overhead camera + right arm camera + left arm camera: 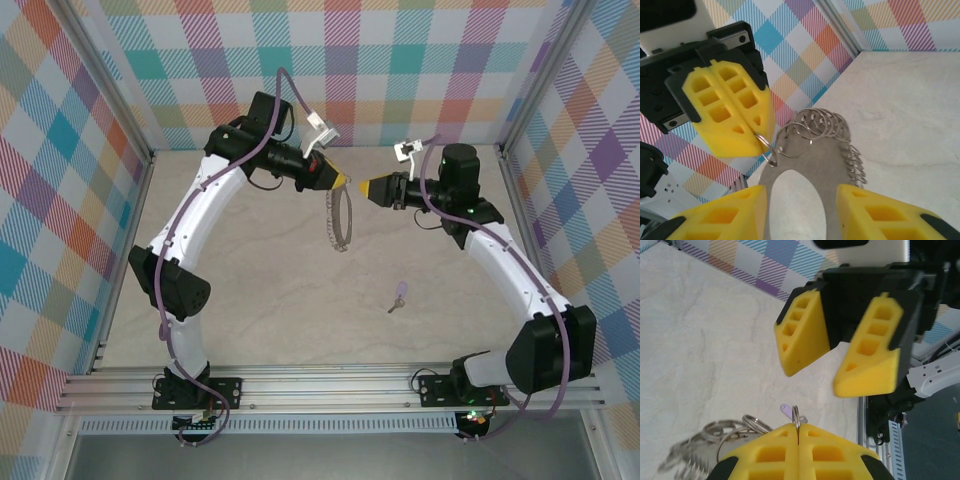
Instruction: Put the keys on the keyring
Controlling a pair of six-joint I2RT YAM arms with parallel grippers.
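**Top external: ring in my left gripper, key loose on the surface nearer my right**

My left gripper (342,181) is clenched on the keyring (340,222). It pinches a small wire ring at the top of the hoop, which hangs down edge-on over the middle of the surface (260,300). In the left wrist view that wire ring stands upright in the seam between my closed fingers, with the other small rings bunched off to one side.

My right gripper (366,186) faces the left one nose to nose, just beside the ring. Its jaws stand apart and hold nothing. In the right wrist view the hoop and its fringe of small rings show through the gap between my fingers but lie beyond them.

The key (398,297) lies flat on the surface, well apart from the ring and from both grippers. From my right gripper it lies toward the near edge and a little to the right, well clear of that arm's forearm. Its long axis runs roughly far to near, slightly slanted, with the lilac head at the far end and the blade pointing toward the bases.

My right arm is the nearer one and it is free, so I judge the pick falls to it. It would pull back from the ring, drop down, and set its jaws across the key.
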